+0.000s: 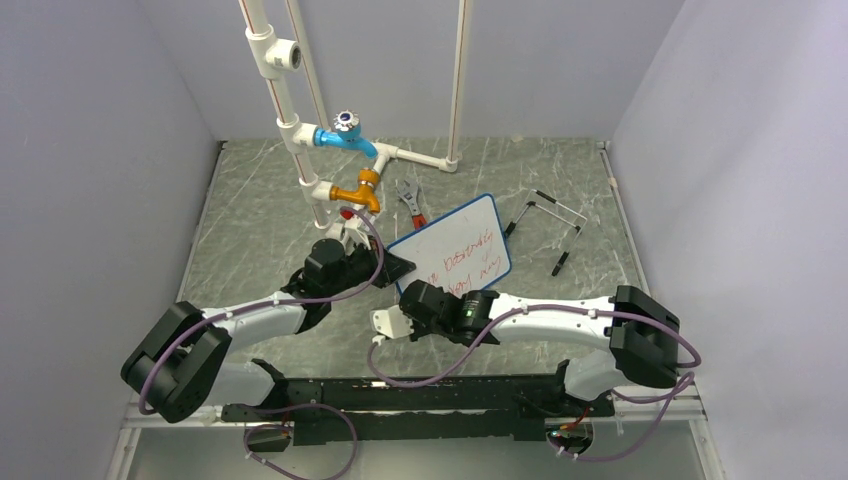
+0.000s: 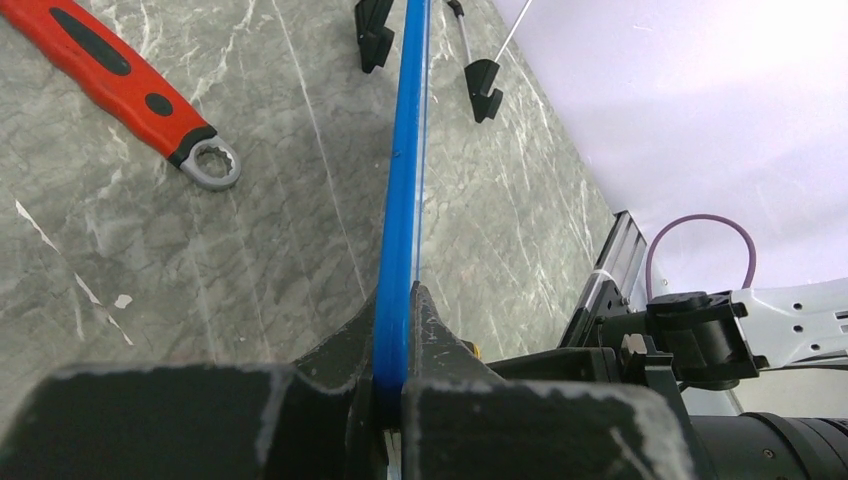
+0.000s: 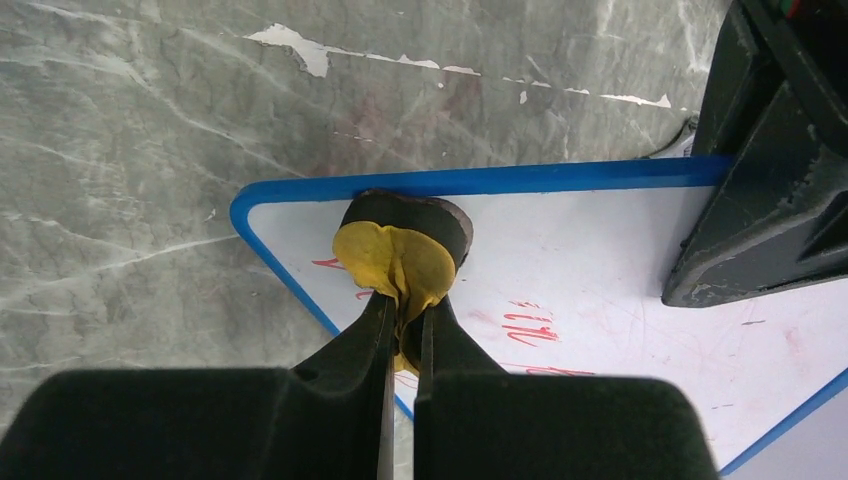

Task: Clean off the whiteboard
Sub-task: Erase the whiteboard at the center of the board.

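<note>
The whiteboard is a small white board with a blue frame and red handwriting, tilted up off the table. My left gripper is shut on its left edge; in the left wrist view the blue frame runs edge-on out of the left gripper. My right gripper is shut on a yellow and black eraser pad, which presses on the whiteboard near its rounded corner. Red marks lie beside the pad. From above, the right gripper sits over the board's near left corner.
A pipe rig with a blue valve and an orange valve stands behind the left arm. A red-handled wrench lies behind the board. A black wire stand lies at the right.
</note>
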`<state>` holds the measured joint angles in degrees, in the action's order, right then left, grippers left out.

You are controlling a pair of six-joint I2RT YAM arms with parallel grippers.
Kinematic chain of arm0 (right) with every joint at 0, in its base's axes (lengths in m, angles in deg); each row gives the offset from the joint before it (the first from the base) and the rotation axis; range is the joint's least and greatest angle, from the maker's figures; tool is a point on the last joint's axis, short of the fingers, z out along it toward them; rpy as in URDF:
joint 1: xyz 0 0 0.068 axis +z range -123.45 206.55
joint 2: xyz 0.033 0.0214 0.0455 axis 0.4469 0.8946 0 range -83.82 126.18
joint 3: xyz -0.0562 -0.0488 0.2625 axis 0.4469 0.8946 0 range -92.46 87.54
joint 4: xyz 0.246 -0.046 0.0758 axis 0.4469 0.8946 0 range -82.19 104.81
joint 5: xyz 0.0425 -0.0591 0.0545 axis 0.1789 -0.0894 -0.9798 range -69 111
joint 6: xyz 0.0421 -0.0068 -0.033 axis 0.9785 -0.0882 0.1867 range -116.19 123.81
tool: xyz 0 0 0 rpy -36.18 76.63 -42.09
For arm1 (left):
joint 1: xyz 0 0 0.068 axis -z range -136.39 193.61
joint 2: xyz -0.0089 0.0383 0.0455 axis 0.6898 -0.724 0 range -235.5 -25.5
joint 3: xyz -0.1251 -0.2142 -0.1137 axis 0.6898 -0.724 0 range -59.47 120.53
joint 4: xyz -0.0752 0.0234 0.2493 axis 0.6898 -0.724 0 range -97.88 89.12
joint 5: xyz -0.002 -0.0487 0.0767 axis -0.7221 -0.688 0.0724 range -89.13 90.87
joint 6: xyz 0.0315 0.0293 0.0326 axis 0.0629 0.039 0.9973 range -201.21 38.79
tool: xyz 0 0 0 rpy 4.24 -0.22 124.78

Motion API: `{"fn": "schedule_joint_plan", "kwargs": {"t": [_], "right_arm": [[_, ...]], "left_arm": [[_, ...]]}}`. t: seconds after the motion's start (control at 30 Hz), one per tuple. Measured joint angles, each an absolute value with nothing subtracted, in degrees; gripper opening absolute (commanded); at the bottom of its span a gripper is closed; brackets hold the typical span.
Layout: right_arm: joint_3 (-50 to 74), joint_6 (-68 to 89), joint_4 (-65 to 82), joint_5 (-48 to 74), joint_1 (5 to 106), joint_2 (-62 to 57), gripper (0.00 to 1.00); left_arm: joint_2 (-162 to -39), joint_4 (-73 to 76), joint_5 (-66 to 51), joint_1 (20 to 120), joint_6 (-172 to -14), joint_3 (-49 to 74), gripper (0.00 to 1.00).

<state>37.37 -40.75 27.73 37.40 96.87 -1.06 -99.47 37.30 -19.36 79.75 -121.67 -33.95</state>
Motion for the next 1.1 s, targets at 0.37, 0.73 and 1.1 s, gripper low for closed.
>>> {"fn": "schedule_joint_plan", "kwargs": {"t": [0.37,0.73,1.1], "right_arm": [[36.7,-35.7,26.7,40.7,96.4,-0.9,0.00],[36.7,-34.1,25.2,41.7,95.4,-1.7,0.00],[37.1,-36.0,23.3,40.4,93.4,-3.8,0.00]], "left_arm": [[-101.0,39.6,-20.5,79.4,-121.6,-34.0,0.00],[-101.5,40.2,-20.7,79.3,-122.1,-34.0,0.00],[-101.1,39.1,-20.9,79.3,-122.9,-34.0,0.00]]}}
